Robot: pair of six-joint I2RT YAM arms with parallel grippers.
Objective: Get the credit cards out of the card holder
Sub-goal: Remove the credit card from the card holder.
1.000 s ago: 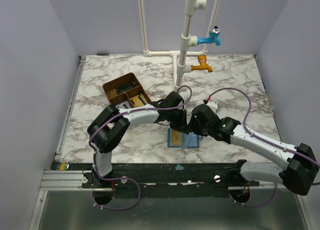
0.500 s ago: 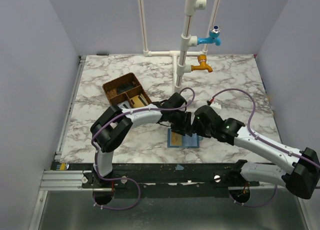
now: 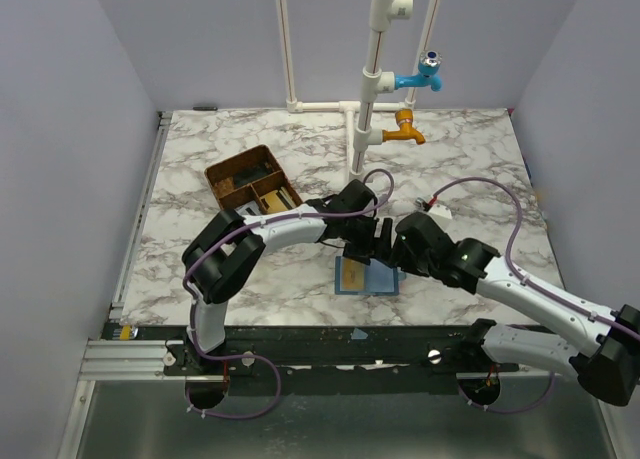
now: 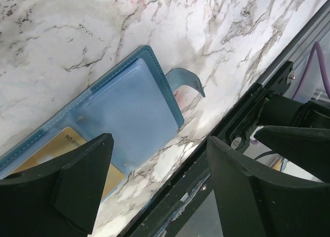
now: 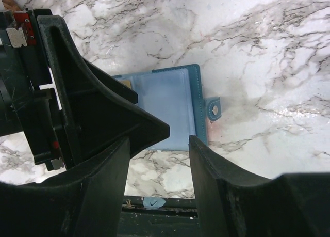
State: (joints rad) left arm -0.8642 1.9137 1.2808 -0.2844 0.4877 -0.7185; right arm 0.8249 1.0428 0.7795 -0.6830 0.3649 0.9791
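Observation:
The blue card holder [image 3: 380, 279] lies opened flat near the table's front edge. A yellow credit card [image 3: 351, 273] sits in its left pocket, and its corner shows in the left wrist view as well [image 4: 56, 149]. The holder's right pocket [image 4: 124, 108] looks pale and clouded. My left gripper [image 3: 365, 244] hovers over the holder's back edge, open, its jaws [image 4: 160, 159] empty. My right gripper [image 3: 395, 251] hangs just right of it, open over the holder [image 5: 170, 108], with the holder's front edge, bare marble and the table edge between its jaws [image 5: 160, 159].
The holder's strap tab [image 5: 213, 109] sticks out on its right side. A brown divided tray [image 3: 252, 179] stands at the back left. White pipes with a blue and an orange tap [image 3: 405, 129] rise at the back. The table's front rail [image 4: 242, 123] runs just beyond the holder.
My left gripper has gone from shut to open and stayed over the holder. The right arm has drifted a little to the right.

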